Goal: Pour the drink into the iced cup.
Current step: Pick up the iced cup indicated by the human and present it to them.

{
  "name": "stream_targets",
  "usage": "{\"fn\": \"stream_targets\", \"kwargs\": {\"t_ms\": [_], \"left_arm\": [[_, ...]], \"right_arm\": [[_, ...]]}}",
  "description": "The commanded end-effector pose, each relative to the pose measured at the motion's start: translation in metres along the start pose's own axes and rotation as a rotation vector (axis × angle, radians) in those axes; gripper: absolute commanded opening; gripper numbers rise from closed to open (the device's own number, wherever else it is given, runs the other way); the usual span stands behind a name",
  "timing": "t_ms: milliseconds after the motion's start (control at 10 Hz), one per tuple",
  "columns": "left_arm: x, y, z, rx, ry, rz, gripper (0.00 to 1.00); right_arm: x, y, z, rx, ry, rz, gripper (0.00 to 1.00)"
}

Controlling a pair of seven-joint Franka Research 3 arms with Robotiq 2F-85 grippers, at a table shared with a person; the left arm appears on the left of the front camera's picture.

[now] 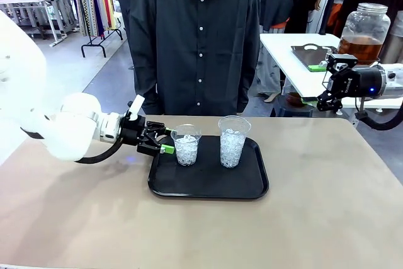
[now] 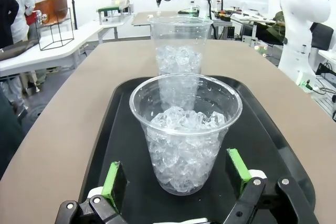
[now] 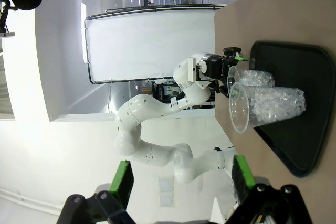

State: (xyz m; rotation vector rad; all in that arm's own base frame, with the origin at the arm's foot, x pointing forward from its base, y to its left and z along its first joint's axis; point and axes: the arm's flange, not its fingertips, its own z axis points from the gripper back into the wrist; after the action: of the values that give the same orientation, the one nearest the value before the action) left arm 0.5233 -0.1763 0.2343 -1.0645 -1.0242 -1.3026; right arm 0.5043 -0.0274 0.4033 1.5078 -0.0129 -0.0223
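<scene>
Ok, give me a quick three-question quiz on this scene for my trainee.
1. True or false: the short cup and the tall cup on the tray both hold ice.
2. The left gripper is: A) shut on the tall cup; B) open, at the short cup; C) lifting the tray.
3. Which gripper is nearer the jar?

Key: 1 true. 2 B. 3 the right gripper, open, raised off the table.
</scene>
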Motion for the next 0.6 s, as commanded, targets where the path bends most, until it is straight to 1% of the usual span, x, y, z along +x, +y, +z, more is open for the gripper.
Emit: {"fn": "stream_targets", "kwargs": {"t_ms": [0,500], "left_arm": [[0.001,0.005,-0.012,0.007,-0.012,-0.018,1.0],[0.007,0.0,-0.027,-0.014,-0.018,0.0,1.0]], "right_arm": [[0.0,0.001,0.0,0.0,-0.001,0.003,1.0],[0.0,0.001,0.0,0.0,-0.001,0.003,1.0]]}}
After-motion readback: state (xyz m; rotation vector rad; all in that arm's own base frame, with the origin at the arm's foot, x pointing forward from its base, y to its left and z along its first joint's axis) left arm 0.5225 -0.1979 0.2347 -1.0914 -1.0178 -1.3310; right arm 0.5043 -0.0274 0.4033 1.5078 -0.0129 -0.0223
